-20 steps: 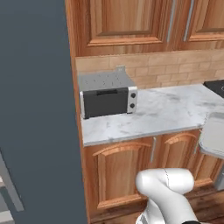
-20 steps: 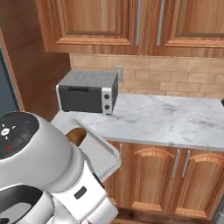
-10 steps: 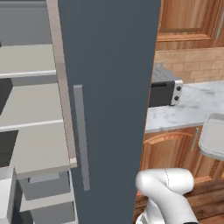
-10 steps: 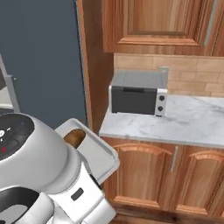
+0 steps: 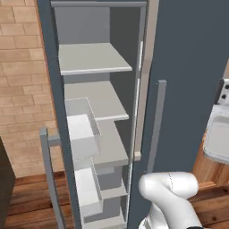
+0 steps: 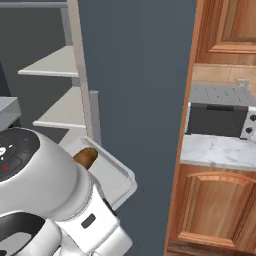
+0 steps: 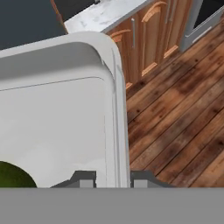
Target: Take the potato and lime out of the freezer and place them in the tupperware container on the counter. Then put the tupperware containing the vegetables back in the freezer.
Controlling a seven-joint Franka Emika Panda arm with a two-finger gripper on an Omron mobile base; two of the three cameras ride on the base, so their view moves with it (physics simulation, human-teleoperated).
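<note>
Clamping the tupperware container (image 7: 114,83) by its rim, the tool (image 7: 113,178) shows mere fingertips; lime (image 7: 11,176) cut off.

Potato (image 6: 86,156), lime (image 7: 13,176) in tupperware (image 7: 65,127), freezer (image 5: 103,112) open

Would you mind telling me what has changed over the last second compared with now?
The base has turned left, so the view swung from the counter and toaster oven to the open freezer. The gripper stayed shut on the tupperware container rim, with the potato and lime still inside.
</note>
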